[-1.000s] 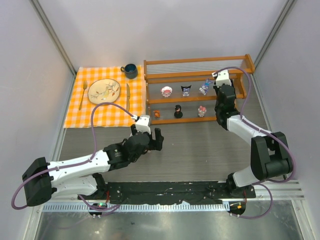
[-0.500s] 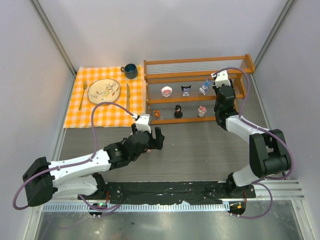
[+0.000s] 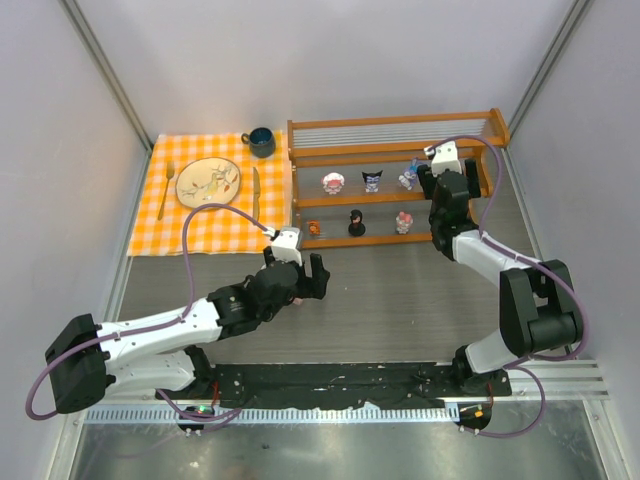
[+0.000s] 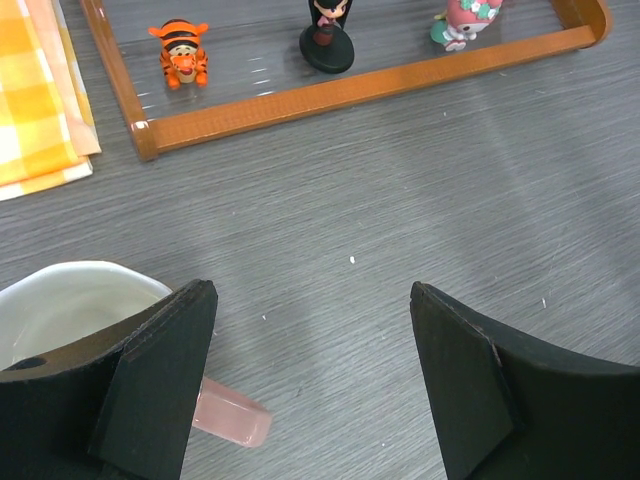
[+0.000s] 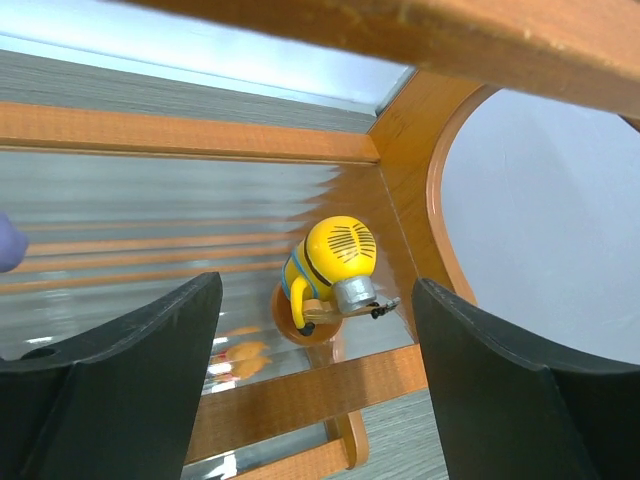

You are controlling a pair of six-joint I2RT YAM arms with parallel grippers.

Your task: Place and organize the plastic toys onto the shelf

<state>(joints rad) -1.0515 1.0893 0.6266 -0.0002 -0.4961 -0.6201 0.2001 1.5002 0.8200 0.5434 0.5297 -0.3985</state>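
We see the shelf at the far side of the table, just right of the checked cloth. The right gripper reaches into the shelf's right end, in line with the back row as seen from above. Its fingers are spread wide, and the yellow toy stands on its round base between them, clear of both and close to the rounded end panel.

Six more plastic toys stand on the shelf. In the back row we find a pink-white toy, a dark toy and a purple-blue toy, the last just beside the right gripper. In the front row we find a tiger toy near the left end, a black toy in the middle and a pink toy to the right, each well apart from its neighbour.

The left gripper hangs over bare table in front of the shelf's left end, its fingers spread with nothing between them. A white mug with a pink handle sits by one finger; we cannot tell whether they touch.

On the cloth lie a plate, a fork and a knife, with a dark mug at its far corner.
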